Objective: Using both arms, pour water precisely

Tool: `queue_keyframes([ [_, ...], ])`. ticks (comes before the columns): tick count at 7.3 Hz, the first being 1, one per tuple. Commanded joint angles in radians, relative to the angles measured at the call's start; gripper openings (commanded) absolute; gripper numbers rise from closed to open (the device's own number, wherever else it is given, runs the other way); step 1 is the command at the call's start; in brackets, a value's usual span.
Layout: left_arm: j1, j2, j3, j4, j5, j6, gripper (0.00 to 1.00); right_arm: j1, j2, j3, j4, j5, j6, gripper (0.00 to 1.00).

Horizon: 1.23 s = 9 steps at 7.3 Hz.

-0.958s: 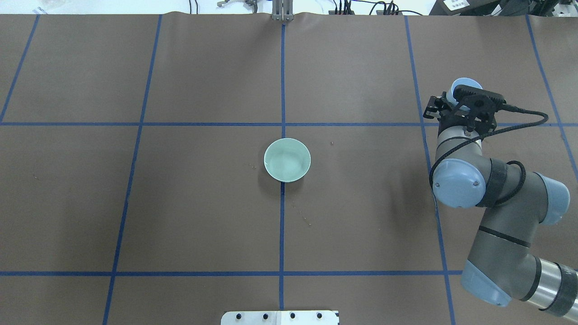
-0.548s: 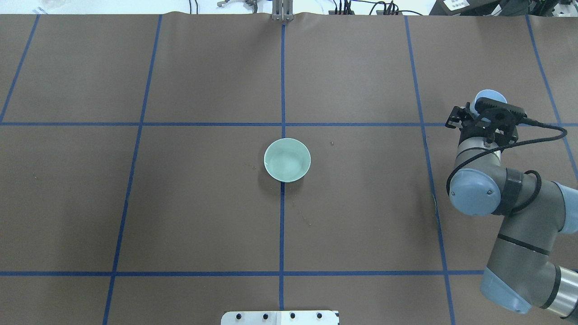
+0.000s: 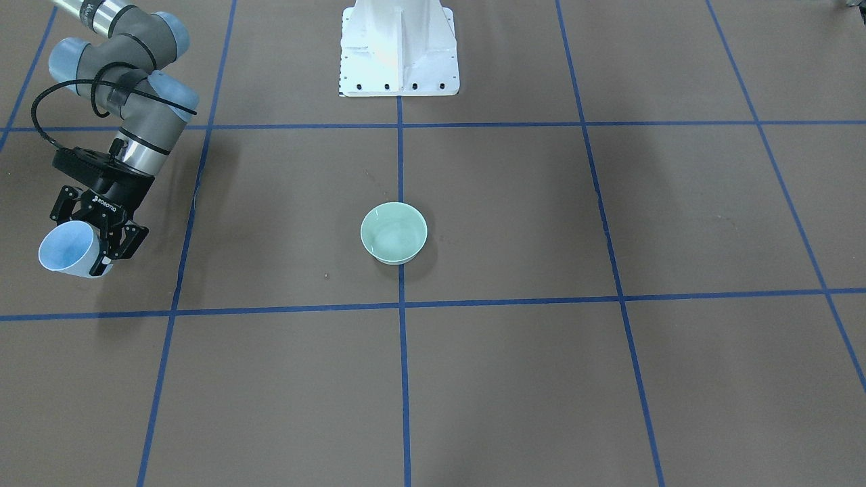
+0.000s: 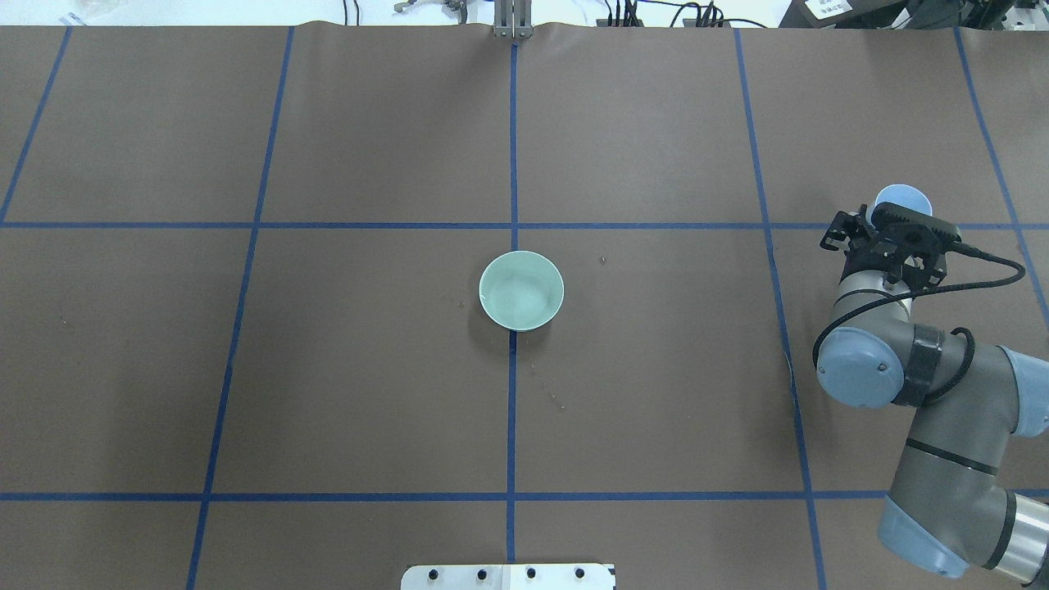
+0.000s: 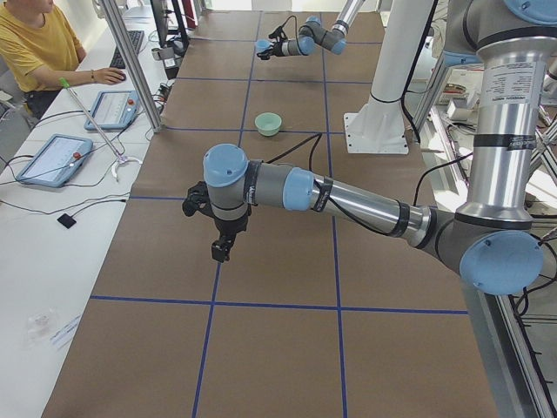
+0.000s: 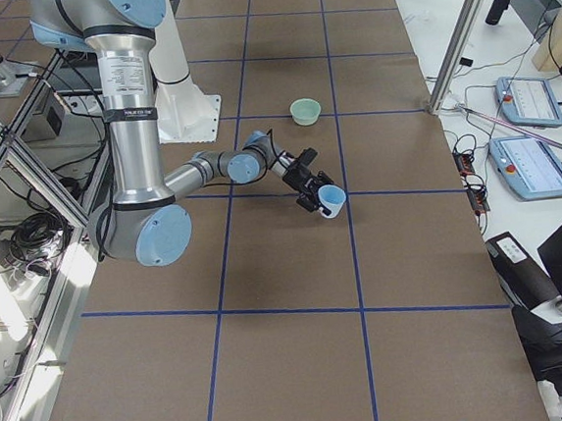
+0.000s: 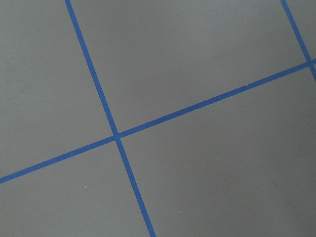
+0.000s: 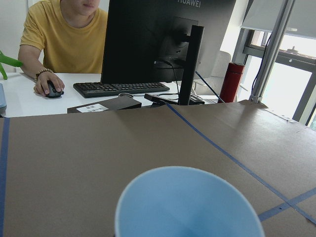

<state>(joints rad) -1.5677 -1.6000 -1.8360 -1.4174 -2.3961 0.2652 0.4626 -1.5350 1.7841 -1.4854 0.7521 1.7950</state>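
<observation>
Withdrawing | right gripper pinching blue cup, now farther from green bowl | pour seemingly done | left gripper: cannot tell

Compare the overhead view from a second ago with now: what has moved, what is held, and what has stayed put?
The right arm's black two-finger gripper, shut on the light-blue tapered cup, has carried it further to the robot's right, away from the pale-green round bowl, and back a little towards the robot's base. The cup stays gripped throughout. The bowl has not moved from the table's centre.
</observation>
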Motion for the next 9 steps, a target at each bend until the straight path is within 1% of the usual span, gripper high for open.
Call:
queue_keyframes([
  [1,0.000,0.002,0.000,0.000,0.000,0.000,1.00,-0.013,0.006,-0.025,0.001,-0.008,0.013,0.31],
  [2,0.000,0.000,0.000,0.000,0.000,0.000,1.00,-0.025,0.016,-0.053,0.002,-0.026,0.061,0.49],
  [3,0.000,0.002,0.000,0.000,0.000,0.002,1.00,-0.030,0.035,-0.083,0.001,-0.040,0.066,0.51],
  [4,0.000,0.002,0.000,0.000,0.000,0.002,1.00,-0.033,0.035,-0.087,0.002,-0.040,0.066,0.63],
  [6,0.000,0.002,0.000,0.000,0.000,0.002,1.00,-0.035,0.035,-0.091,0.001,-0.046,0.114,0.98],
  [9,0.000,0.000,0.000,0.000,0.000,0.002,1.00,-0.038,0.035,-0.097,0.001,-0.053,0.115,0.99],
])
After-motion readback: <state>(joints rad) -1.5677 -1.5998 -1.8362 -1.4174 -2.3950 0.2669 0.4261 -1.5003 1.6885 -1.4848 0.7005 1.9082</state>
